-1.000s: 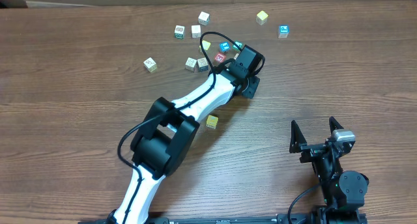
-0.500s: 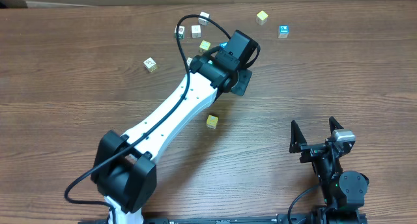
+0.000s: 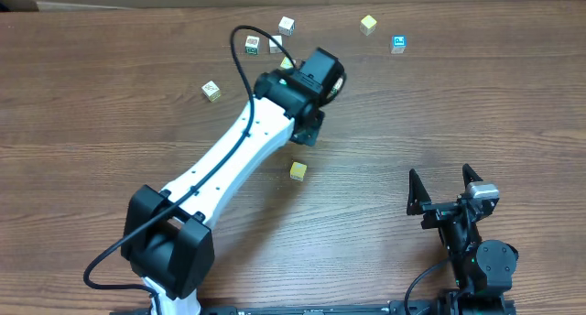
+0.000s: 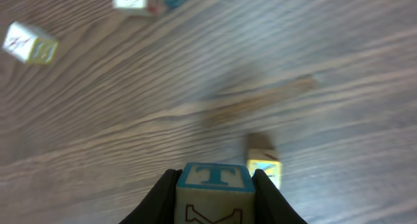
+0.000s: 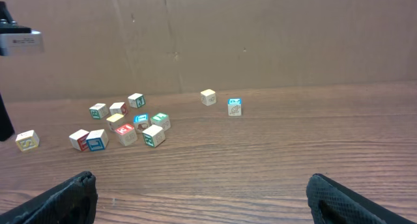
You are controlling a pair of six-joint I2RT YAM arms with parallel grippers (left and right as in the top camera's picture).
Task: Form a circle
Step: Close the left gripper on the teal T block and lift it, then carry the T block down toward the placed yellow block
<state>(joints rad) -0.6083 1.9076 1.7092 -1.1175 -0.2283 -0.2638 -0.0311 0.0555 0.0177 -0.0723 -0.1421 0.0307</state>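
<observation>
Left gripper is clamped on a wooden letter cube, blue "T" on the upper face, one finger on each side, and holds it clear above the table. Right gripper is parked at the near right edge, jaws spread wide, holding nothing. Step in hand, as I read it: carry the T cube away from the clump and set it on the open table by the lone yellow cube. To do that well, pick the spot first and come down vertically with the cube faces square to its neighbour. The fingers should stay clear of the yellow cube so they do not sweep it. Let go only once the cube rests flat, then lift straight up. The wrist view is motion-blurred, so slow down before descent. The clump lies at the far centre-left of the table. From overhead it sits mostly under the left wrist and is hidden. From the right wrist view it reads as an uneven clump more than a ring: whitish, yellow and red-printed cubes close together, blue- and green-printed ones alongside, spacing irregular. One lone yellow cube lies well apart, nearer the robot.
</observation>
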